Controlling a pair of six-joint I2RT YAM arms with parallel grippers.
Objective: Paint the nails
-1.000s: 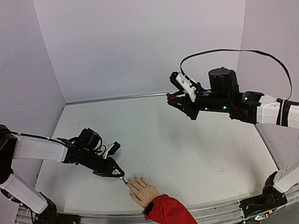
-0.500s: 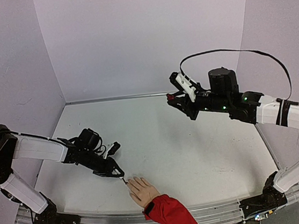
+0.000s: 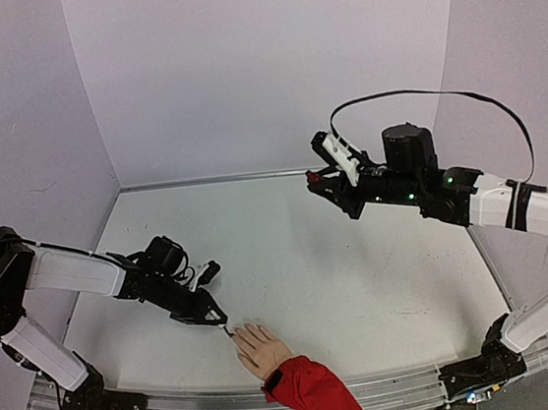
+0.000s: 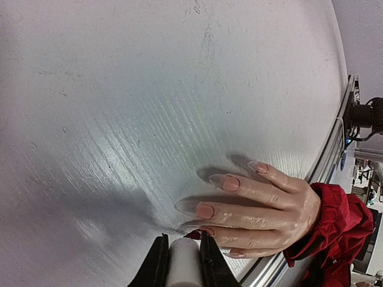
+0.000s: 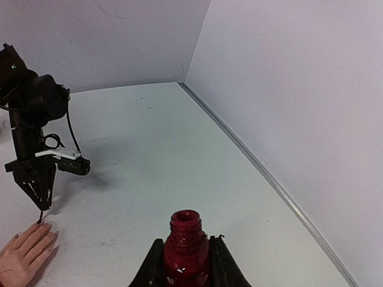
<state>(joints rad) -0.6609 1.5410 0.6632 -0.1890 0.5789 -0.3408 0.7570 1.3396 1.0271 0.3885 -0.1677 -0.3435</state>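
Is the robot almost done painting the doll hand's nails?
No, only at the start. Done: none of the nails on the mannequin hand yet. In hand: the left gripper pinches the white brush cap, its tip at a nail, while the right gripper holds the open red bottle. Left: all the nails.
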